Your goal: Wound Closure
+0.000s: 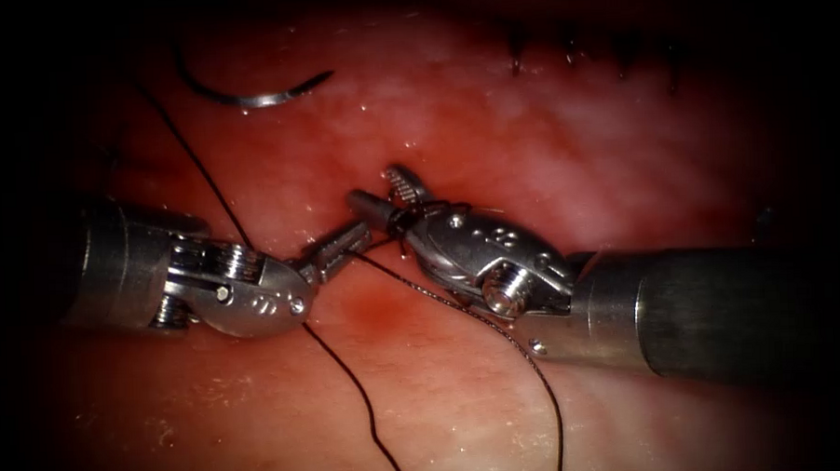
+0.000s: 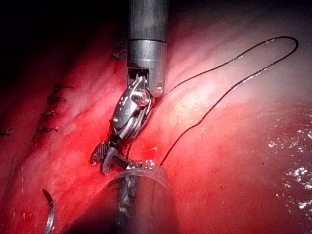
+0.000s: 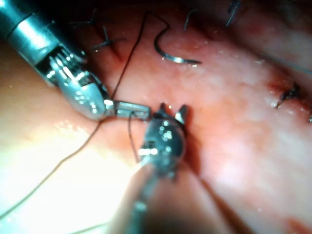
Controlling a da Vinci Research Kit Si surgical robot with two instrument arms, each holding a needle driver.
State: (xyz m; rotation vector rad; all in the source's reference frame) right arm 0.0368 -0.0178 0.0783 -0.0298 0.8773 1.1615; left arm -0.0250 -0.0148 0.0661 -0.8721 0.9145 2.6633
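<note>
The curved needle lies loose on the tissue at the far left, held by neither tool and not in the tissue; I see the needle in the right wrist view too. My left tool comes in from the left, its jaws shut on the dark thread at their tips. Facing it tip to tip, my right tool has its jaws open and holds nothing. A second strand runs from the meeting point down to the right. The right wrist view shows the right tool open beside the left tool.
Several finished stitches sit in a row along the cut at the far right. A patch of red fluid lies just below the tool tips. A long loop of thread lies over the tissue in the left wrist view.
</note>
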